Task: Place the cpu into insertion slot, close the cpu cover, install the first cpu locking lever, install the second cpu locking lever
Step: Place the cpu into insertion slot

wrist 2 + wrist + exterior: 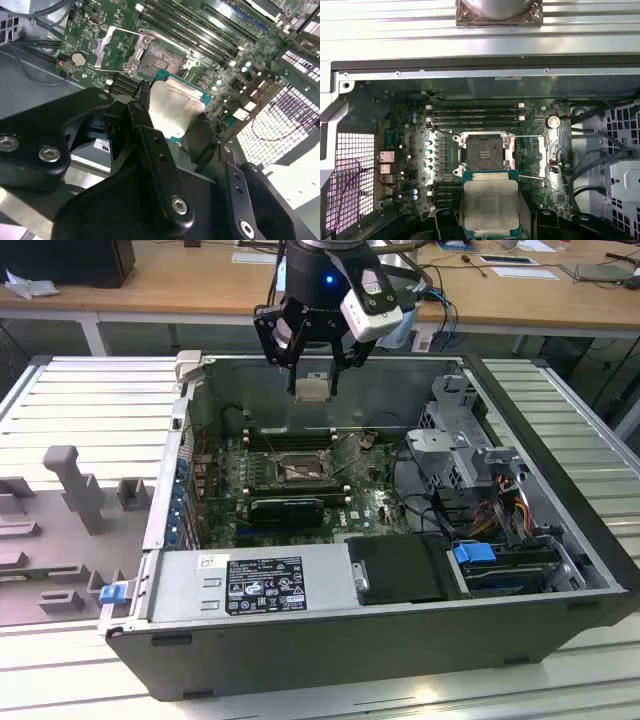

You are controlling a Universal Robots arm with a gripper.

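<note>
My gripper (pixel 312 390) hangs above the open computer case, shut on the cpu (pixel 313 389) by two opposite edges. In both wrist views the cpu (pixel 175 107) (pixel 491 205) shows its pale silver face and green border between the black fingers (pixel 145 112). Below it on the motherboard lies the insertion slot (pixel 482 152) (pixel 162 62) (pixel 300 472), bare and dark with a silvery rim. The cpu cover (pixel 534 155) (pixel 112 47) is swung open to one side of the slot. Thin wire levers (pixel 530 176) stand loose beside the cover.
Long black memory slots (pixel 475 114) run beside the socket. A black card (pixel 285 508) lies just in front of it. The power supply box (pixel 260 585) fills the case front and a drive cage (pixel 465 440) with cables is at the exterior view's right. Case walls (pixel 190 370) surround the board.
</note>
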